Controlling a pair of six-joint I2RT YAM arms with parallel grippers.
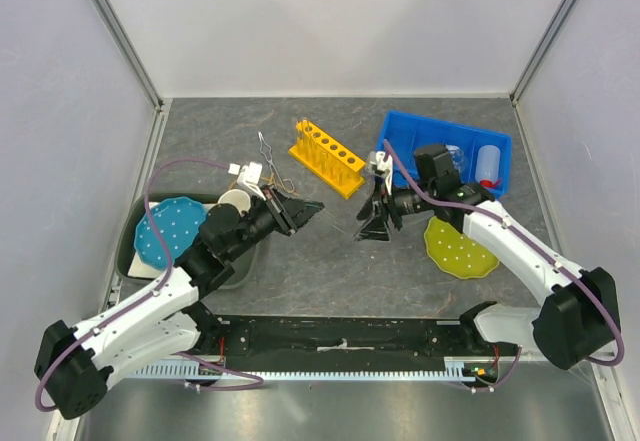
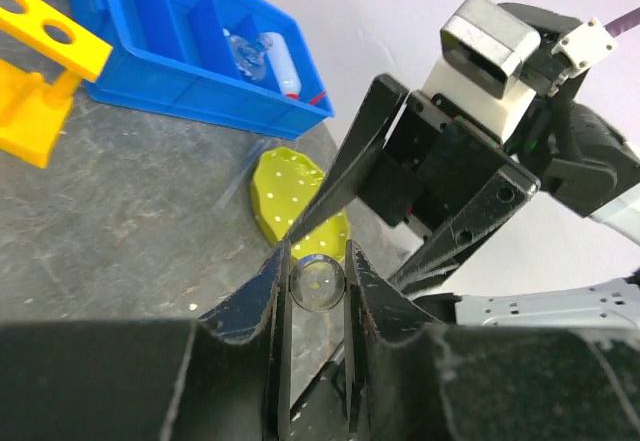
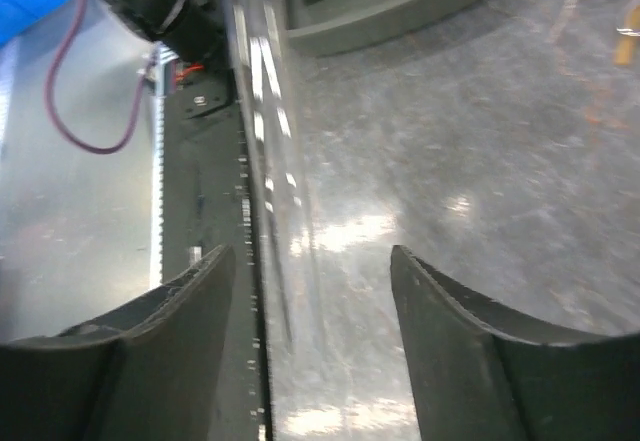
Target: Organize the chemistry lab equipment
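Two claws meet over the middle of the dark speckled counter [image 1: 330, 261], and the rest of the gear lies spread around them.

At the far left a grey tub [image 1: 238, 273] holds a blue dotted plate [image 1: 167, 231]. A cream mug [image 1: 236, 201] sits at the tub's far right corner, and the left arm crosses above the tub. Behind the mug, the metal scissor-like tongs [image 1: 266, 147] lie on the counter. A thin tan rubber loop [image 1: 286, 183] lies at their near end, toward the mug; the top view is too small to show whether the two touch.

The left claw [image 1: 308, 208] is drawn in narrow on a clear tube [image 2: 318, 284]. Its own wrist view shows the tube end-on as a round glass rim pinched between both fingers. Behind and slightly right stands the yellow holed rack [image 1: 326, 158], set at a slant, well apart from both claws.

The right claw [image 1: 374, 231] faces the left one at close range, and its black fingers fill much of the left wrist view. Its fingers stand wide apart. In its own blurred view a faint clear streak, apparently the tube, runs between them, nearer one finger; whether it touches I cannot tell.

Beside the right forearm lies a yellow-green dotted plate [image 1: 458, 249]. Behind it sits a blue divided bin [image 1: 450, 123], partly covered by the arm. A tiny clear glass flask [image 1: 455, 158] and a small white squeeze bottle [image 1: 488, 166] with a red nozzle lie side by side in its right part.
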